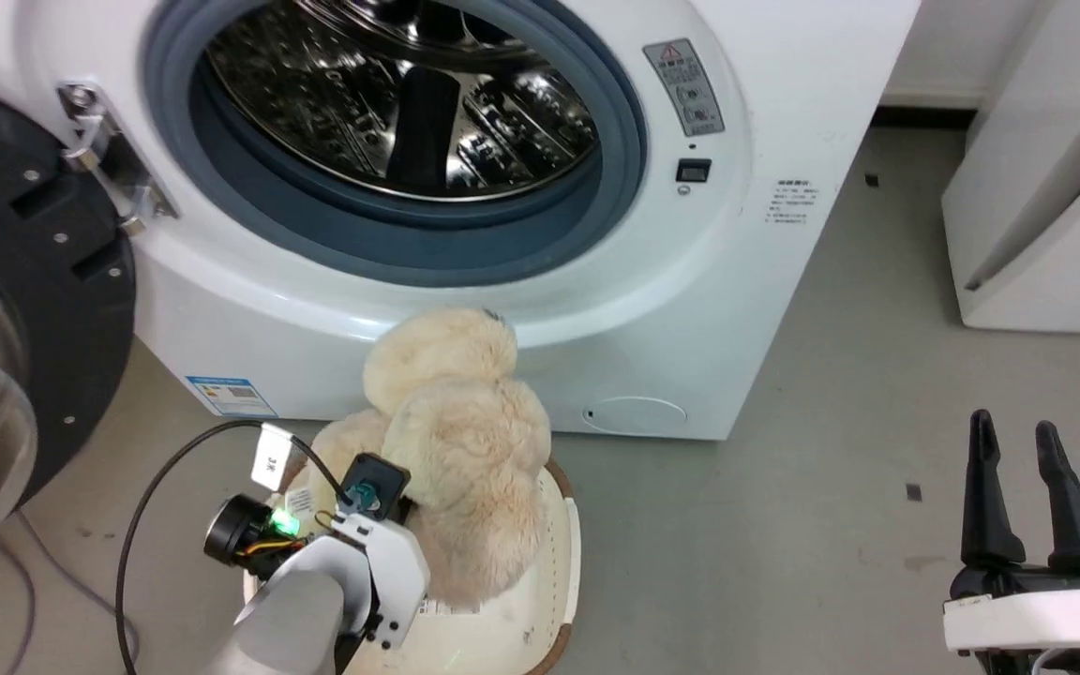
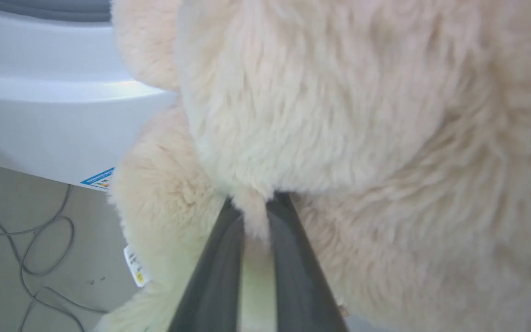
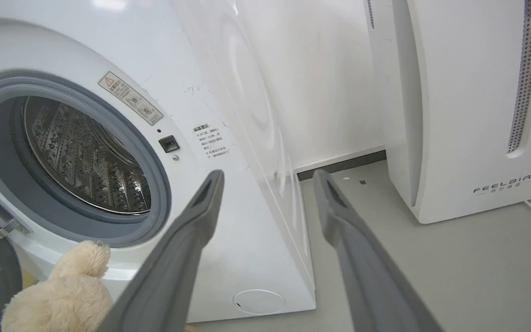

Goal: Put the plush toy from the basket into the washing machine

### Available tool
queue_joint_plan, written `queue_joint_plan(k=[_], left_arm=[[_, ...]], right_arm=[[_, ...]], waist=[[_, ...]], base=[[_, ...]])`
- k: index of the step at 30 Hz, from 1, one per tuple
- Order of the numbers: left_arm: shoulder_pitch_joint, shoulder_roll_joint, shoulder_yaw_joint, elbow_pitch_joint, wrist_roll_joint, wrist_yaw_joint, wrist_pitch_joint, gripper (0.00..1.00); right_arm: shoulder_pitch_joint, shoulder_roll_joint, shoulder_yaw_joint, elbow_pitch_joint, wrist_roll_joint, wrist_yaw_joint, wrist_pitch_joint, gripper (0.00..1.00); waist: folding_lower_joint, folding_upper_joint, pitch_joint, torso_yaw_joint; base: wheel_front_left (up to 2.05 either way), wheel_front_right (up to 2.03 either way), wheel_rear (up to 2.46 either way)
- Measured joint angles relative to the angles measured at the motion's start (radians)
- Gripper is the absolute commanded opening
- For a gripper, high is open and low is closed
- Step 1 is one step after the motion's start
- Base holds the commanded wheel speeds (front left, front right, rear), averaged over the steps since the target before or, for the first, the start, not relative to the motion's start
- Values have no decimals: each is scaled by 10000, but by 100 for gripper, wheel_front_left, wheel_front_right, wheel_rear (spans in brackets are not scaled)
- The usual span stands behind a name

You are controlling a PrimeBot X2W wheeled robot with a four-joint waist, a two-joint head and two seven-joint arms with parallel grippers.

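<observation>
Left wrist view says it all for me: the plush toy (image 2: 339, 115) is held by nothing more than a pinch of its long fur, with the left claw (image 2: 256, 203) squeezed nearly together on one small tuft. From the head view, the toy stands up out of the basket (image 1: 566, 562). Its top lump is right in front of the washing machine (image 1: 690, 309), below the porthole. I can't tell if it's actually touching the white front, or if its bottom is clear of the basket.

My worries, just guessing:
- That tuft grip looks thin for such a big, floppy thing, so the fur could slide out and drop it back down or onto the floor.
- The toy sits under the opening, so the lift has to clear the grey gasket (image 1: 465, 244). A dangling lump could snag on that lip and never reach the drum (image 1: 343, 103).
- The toy is nearly as wide as the basket, so it might drag the basket along.
- The open door (image 1: 24, 281) sits close on the left and crowds that arm.

The right claw (image 1: 1018, 441) has its fingers spread wide, holds nothing and is well away, so there's no backup.
</observation>
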Motion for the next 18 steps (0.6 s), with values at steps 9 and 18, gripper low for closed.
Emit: queue_joint_plan(k=[9,18], left_arm=[[140,347,616,-1889,-405,464,-44,0],[120,698,1371,-3645,-548,995,-59,0]], right_arm=[[51,0,15,2,4,0,0,100],[-3,0,107,-8,35,0,2,100]], waist=[[0,0,-256,179],[1,0,74,-127]], base=[[0,0,0],[0,0,0]])
